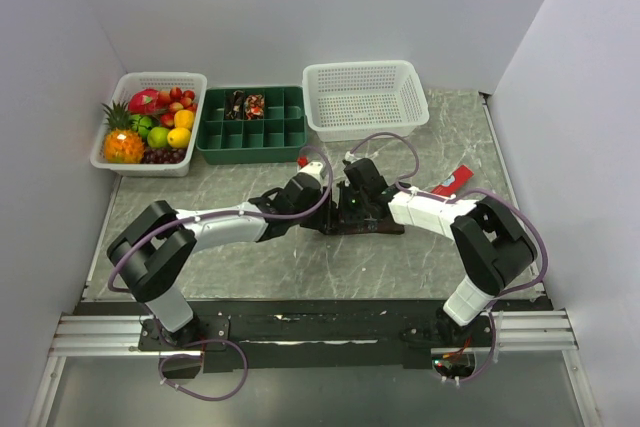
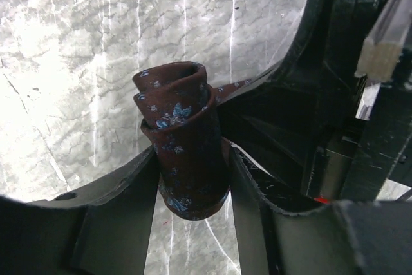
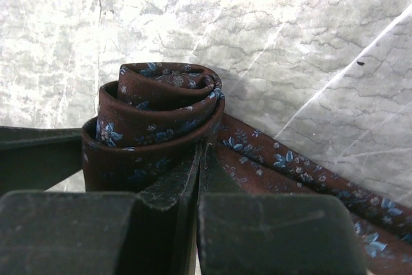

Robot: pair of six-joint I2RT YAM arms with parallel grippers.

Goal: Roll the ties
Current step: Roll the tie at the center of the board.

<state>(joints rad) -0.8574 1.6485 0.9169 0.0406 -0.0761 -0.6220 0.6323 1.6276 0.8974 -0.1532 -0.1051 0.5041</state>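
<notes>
A dark brown tie with small blue flowers is partly rolled at the middle of the table point(image 1: 365, 227). In the left wrist view the roll point(image 2: 183, 146) sits between my left gripper's point(image 2: 193, 159) fingers, which lie against both of its sides. In the right wrist view the roll point(image 3: 154, 107) shows its spiral end, and the loose tail point(image 3: 290, 165) runs off to the lower right. My right gripper point(image 3: 201, 149) is shut, its tips pressed where the tail leaves the roll. No cloth shows between them. Both grippers meet over the tie in the top view point(image 1: 338, 199).
A green divided tray point(image 1: 270, 132) at the back holds rolled ties point(image 1: 246, 104) in two neighbouring compartments. A white mesh basket point(image 1: 365, 97) stands to its right and a white basket of fruit point(image 1: 150, 122) to its left. A red flat bar point(image 1: 455, 183) lies just behind the right arm.
</notes>
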